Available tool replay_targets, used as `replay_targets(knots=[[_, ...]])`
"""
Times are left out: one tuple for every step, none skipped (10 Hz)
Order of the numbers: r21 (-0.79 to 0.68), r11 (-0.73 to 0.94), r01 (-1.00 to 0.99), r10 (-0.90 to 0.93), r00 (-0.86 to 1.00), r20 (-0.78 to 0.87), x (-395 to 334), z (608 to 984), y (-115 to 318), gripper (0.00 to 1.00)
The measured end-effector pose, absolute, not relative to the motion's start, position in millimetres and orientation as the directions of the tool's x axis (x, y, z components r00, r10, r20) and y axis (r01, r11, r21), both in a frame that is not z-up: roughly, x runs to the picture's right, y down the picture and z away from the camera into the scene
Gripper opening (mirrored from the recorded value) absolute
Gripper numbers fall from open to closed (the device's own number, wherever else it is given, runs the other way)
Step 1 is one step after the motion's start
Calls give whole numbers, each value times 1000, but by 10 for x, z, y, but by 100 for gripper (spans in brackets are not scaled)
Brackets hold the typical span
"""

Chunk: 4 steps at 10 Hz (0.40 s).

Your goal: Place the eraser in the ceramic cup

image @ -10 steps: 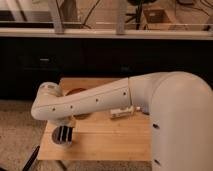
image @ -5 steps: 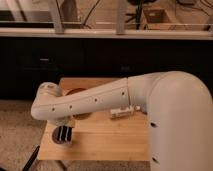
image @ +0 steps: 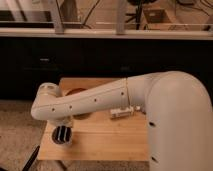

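No text, label, brand or number can be read on anything here. The tool (image: 62, 134) hangs low over the front left part of the wooden tabletop (image: 107, 140).

Warm, dim light falls from above onto the wooden table (image: 105, 135); the white arm (image: 125, 97) catches a soft sheen. The gripper (image: 62, 134) hangs in the arm's shadow at the table's left. Everything looks soft and blurry, the background dark.
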<state>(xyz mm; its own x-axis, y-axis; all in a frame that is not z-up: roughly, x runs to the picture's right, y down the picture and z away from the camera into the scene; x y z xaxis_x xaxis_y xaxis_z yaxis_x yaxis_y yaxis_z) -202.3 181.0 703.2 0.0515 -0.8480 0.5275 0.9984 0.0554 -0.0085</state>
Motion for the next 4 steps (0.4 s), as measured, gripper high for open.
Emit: replay_targets(knots=[[-8, 53, 999, -848, 49, 528, -2030, 7041, 1819, 80], [-6, 52, 999, -848, 47, 528, -2039, 7046, 1827, 80], [-5, 51, 999, -848, 46, 529, -2043, 7051, 1833, 80], [-5, 50, 999, -848, 45, 528, -2040, 7053, 1834, 80]])
